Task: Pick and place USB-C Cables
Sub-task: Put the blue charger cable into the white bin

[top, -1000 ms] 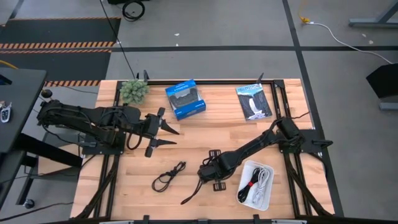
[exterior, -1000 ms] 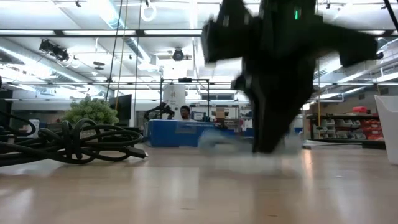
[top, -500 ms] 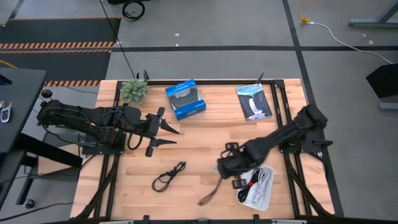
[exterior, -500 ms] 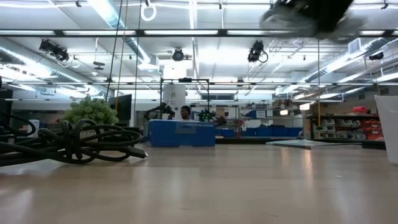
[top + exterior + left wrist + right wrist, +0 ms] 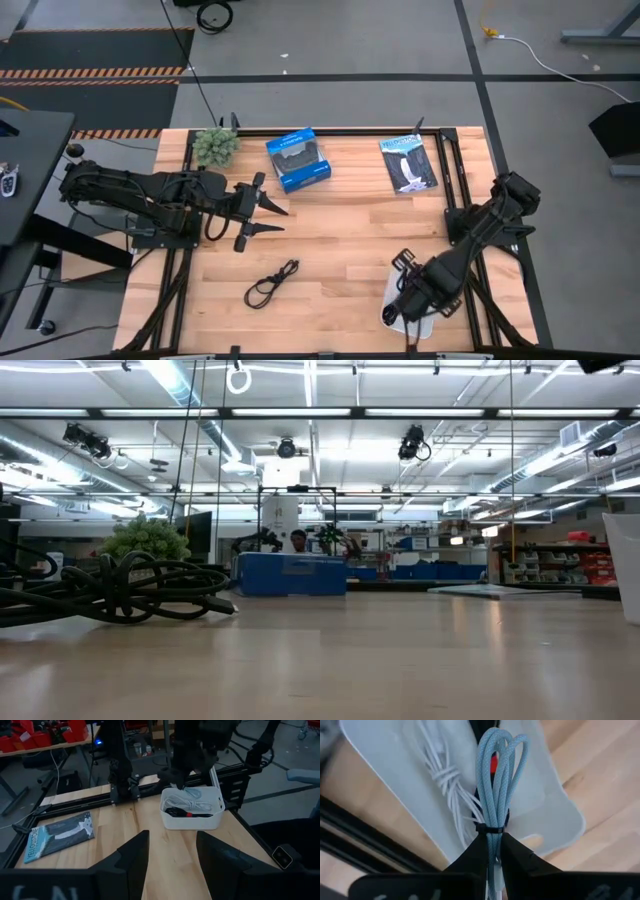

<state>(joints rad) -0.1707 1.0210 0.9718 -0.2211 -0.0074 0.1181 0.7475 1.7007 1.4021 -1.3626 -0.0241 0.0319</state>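
The step in hand appears to be the placing of the short pale grey-blue braided cable (image 5: 495,780) into the white plastic tray (image 5: 432,322) near the front right corner of the light wooden counter (image 5: 330,230). To do it well, the bundle should be brought low over the free part of the tray before release, so that the looped end is kept inside the wall rather than draped across the rim; the release is best made gently, since a light tied coil like this is judged likely to bounce or slide on smooth plastic.

The right tool (image 5: 491,851) is seen over the tray, its fingers closed on the bundle just below the dark tie, with the loops hanging forward above the tray's interior. Two cables are already lying inside: a white coiled cable (image 5: 445,775) and a black cable with a red band (image 5: 186,812), the latter largely hidden behind the held bundle in the right wrist view.

A loose black coiled cable (image 5: 270,282) is left on the counter, well apart from the tray, toward the front centre.

The left tool (image 5: 262,222) is held waiting above the left part of the counter, its fingers spread wide and nothing gripped.
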